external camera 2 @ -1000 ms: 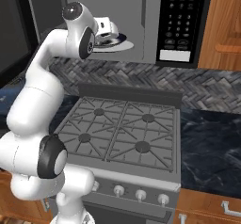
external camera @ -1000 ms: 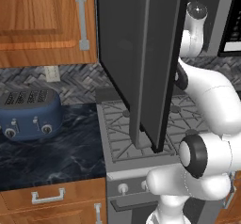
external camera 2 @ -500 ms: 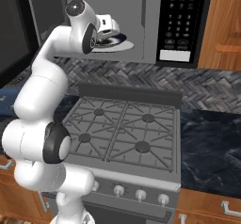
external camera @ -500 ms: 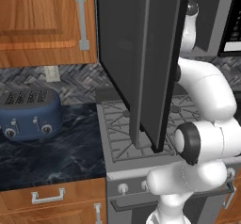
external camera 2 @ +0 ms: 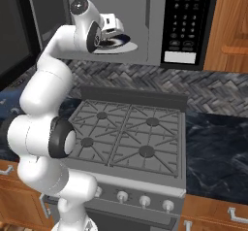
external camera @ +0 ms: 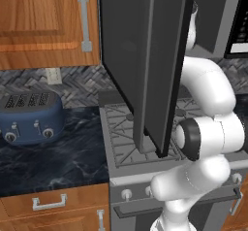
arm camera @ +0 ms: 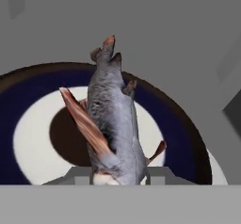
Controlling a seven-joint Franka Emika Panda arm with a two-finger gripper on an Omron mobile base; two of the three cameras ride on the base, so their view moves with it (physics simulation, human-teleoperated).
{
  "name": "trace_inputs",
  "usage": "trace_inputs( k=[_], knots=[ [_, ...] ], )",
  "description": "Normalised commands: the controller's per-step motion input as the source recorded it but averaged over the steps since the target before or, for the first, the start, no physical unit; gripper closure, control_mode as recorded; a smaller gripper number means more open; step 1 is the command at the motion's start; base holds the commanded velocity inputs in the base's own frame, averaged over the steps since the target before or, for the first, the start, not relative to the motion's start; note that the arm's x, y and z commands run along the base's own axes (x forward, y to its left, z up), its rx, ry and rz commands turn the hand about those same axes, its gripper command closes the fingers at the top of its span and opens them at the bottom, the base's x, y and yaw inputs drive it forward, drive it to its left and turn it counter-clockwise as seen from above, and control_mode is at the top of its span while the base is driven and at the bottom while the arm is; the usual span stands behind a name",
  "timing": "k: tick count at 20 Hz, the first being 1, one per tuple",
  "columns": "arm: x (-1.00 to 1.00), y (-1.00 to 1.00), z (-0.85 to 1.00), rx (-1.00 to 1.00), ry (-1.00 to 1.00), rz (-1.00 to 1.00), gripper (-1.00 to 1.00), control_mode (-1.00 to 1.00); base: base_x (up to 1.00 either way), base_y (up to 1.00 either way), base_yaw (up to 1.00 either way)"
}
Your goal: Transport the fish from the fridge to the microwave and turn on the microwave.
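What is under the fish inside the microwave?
Under the fish lies a round turntable plate with a dark blue rim, white ring and dark centre. The fish covers the plate's middle; the claw's fingertips show on either side of the fish.

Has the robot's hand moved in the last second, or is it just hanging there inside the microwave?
Yes. In the right base view the gripper has gone deeper into the microwave, toward its black control panel, carrying the fish over the plate.
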Motion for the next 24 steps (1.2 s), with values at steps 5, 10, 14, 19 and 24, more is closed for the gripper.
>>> trace_inputs(
  k=[5,10,14,19,24],
  knots=[
    [0.24,0.0,-0.03,0.0,0.02,-0.01,1.0,-1.0,0.0,0.0,0.0],
    [0.21,0.02,-0.05,0.0,0.03,-0.02,1.0,-1.0,0.0,0.0,0.0],
    [0.25,0.03,0.0,0.0,0.02,-0.03,1.0,-1.0,0.0,0.0,0.0],
    [0.25,0.05,-0.02,0.0,0.02,-0.03,1.0,-1.0,0.0,0.0,0.0],
    [0.17,0.06,-0.07,0.0,0.01,-0.02,-1.0,-1.0,0.0,0.0,0.0]
  ],
)
